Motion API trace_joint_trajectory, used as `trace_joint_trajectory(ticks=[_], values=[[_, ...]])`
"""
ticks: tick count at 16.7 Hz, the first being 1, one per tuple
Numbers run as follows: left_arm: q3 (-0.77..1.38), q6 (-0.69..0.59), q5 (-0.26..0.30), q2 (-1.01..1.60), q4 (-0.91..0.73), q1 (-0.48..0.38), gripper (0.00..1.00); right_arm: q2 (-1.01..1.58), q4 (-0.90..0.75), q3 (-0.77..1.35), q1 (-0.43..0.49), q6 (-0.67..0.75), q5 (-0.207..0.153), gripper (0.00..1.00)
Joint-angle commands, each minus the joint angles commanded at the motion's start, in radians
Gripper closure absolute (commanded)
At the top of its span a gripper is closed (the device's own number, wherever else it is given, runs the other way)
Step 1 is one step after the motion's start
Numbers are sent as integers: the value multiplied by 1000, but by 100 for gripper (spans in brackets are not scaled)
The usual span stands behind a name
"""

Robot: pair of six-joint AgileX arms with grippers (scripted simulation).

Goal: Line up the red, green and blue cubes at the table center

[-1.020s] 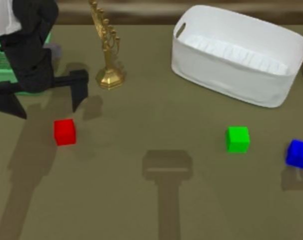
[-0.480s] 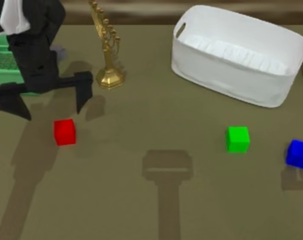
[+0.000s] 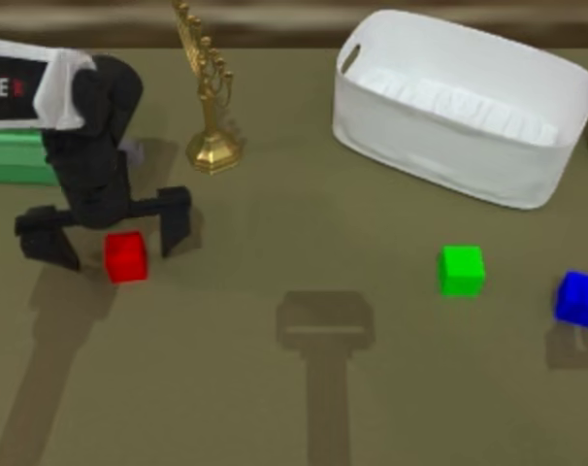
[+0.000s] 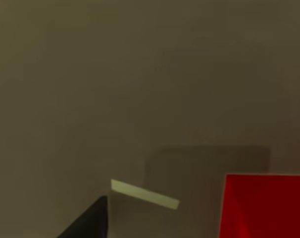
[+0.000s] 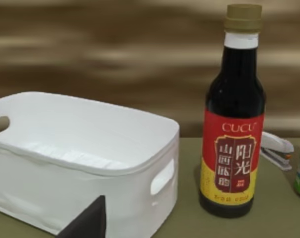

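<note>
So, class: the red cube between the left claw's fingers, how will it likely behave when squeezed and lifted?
The red cube looks solid with flat, matte faces, so it probably stays stiff and offers decent grip. Sitting flat on the table, it should slide rather than roll if nudged. The left claw straddles it open; an off-centre squeeze might twist it.

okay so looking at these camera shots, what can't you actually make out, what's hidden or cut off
- Right gripper: outside the top view; only a dark fingertip corner shows in the right wrist view, so its state is unclear.
- Green basket: mostly hidden under the left arm in the top view.
- Red cube: cut off by the left wrist view's edge.
- Left gripper: open around the red cube; contact cannot be judged.
- Dark bottle: barely visible at the top view's right edge.
</note>
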Motion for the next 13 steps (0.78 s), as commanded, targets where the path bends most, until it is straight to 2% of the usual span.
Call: trace_joint_trajectory(ticks=[5,13], values=[[-17,0,0,17,29,0,0,0,0,0,0,0,0,0],[-17,0,0,17,29,0,60,0,0,0,0,0,0,0]])
